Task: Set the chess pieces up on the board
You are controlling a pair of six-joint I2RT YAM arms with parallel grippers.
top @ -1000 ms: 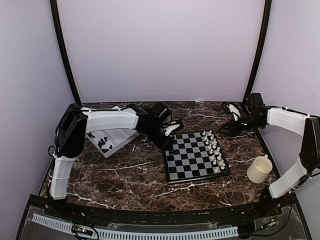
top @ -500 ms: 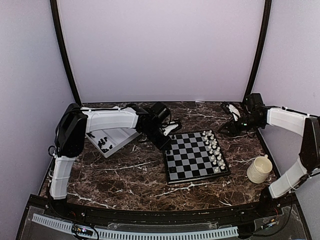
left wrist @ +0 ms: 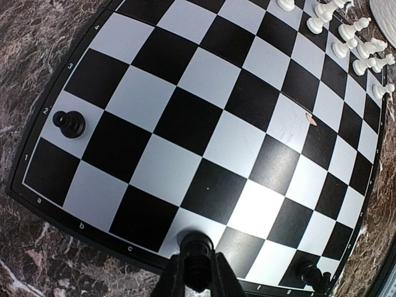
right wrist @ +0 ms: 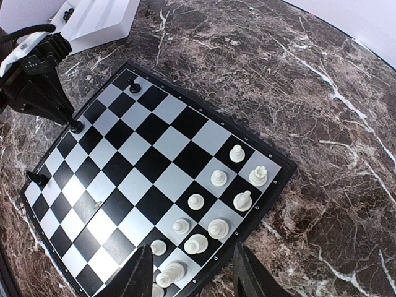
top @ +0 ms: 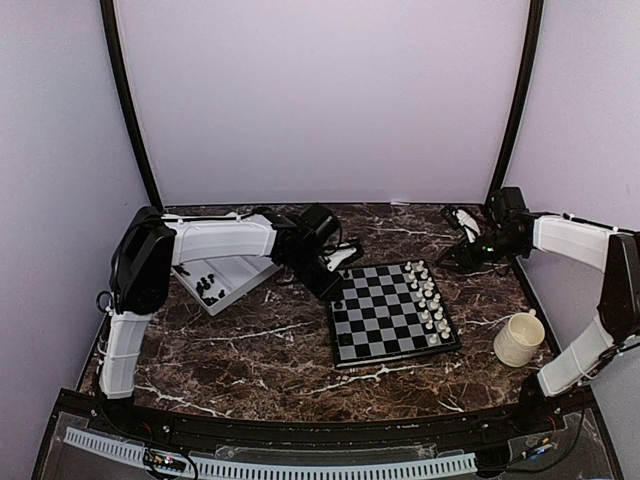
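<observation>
moved: left gripper (left wrist: 197, 273) has edged slightly along the board (top: 385, 322) rim, right gripper (right wrist: 192, 252) barely | grip: left fingers pinch one black chessman (left wrist: 195, 242), probably just touching an edge square; right fingers apart, empty | stock: spare black chessmen (top: 205, 288) in tray (top: 240, 268) | handling: tiny, light, hard, slick, topples easily; pinch mid-stem, release upright

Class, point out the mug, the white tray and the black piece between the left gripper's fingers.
mug (top: 519, 340): top view, its side.
white tray (top: 242, 272): top view, bare floor.
black piece (left wrist: 196, 247): left wrist view, its body.
</observation>
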